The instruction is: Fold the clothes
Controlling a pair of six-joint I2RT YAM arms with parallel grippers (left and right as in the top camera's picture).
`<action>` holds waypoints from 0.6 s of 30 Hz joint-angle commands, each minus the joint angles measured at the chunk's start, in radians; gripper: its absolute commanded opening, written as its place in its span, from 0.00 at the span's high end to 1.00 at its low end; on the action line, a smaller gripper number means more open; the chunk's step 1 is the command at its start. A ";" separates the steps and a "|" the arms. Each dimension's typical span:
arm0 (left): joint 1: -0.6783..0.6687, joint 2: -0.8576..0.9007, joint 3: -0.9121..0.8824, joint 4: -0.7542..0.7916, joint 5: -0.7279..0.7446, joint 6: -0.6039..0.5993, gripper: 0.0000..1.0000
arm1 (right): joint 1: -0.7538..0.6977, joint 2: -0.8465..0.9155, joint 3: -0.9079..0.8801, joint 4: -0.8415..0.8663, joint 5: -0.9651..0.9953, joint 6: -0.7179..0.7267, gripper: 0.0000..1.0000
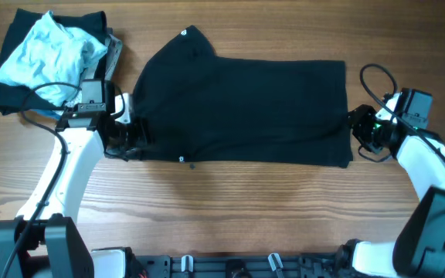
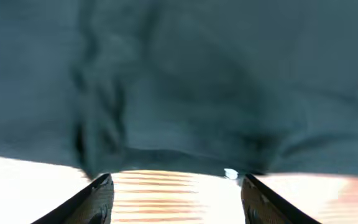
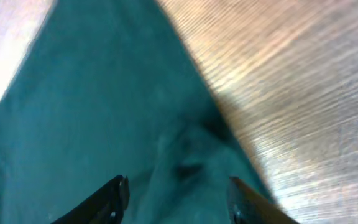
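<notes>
Two grippers flank the black T-shirt [image 1: 246, 108], which lies flat across the middle of the table [image 1: 246, 208] in the overhead view. Its near edge runs fairly straight; its far edge rises to a peak on the left. The left gripper [image 1: 134, 139] sits at the shirt's left near corner and the right gripper [image 1: 358, 131] at its right edge. Bare wood lies open along the whole near side and past the far right. At the far left a pile of garments [image 1: 10, 93], topped by a pale blue garment [image 1: 49, 50], sits close to the left arm. Two tiny white marks [image 1: 184, 32] show on the shirt, too small to read.

From the left wrist, the left gripper [image 2: 176, 199] is released, its fingers [image 2: 98, 196] spread over bare table, just short of the shirt's rumpled edge, where one white speck [image 2: 230, 173] shows.

From the right wrist, the right gripper [image 3: 176, 196] has its jaws apart over a small ruck in the cloth, pinching nothing. The shirt's edge runs diagonally, with open wood to its right.
</notes>
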 commanded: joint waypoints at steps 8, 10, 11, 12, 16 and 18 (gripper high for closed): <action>-0.250 0.138 0.014 0.079 0.068 0.128 0.46 | 0.006 -0.153 0.000 -0.114 -0.082 -0.058 0.39; -0.268 0.191 0.014 0.114 0.068 0.127 0.53 | 0.006 -0.153 0.000 -0.116 -0.082 -0.059 0.39; -0.271 0.205 0.014 0.125 0.068 0.127 0.57 | 0.006 -0.153 0.000 -0.117 -0.081 -0.059 0.39; -0.271 0.211 0.014 0.128 0.068 0.127 0.62 | 0.006 -0.153 0.000 -0.117 -0.078 -0.058 0.39; -0.272 0.214 0.014 0.136 0.068 0.128 0.58 | 0.006 -0.153 0.000 -0.117 -0.070 -0.058 0.39; -0.272 0.223 0.014 0.147 0.068 0.127 0.64 | 0.006 -0.153 0.000 -0.117 -0.070 -0.059 0.39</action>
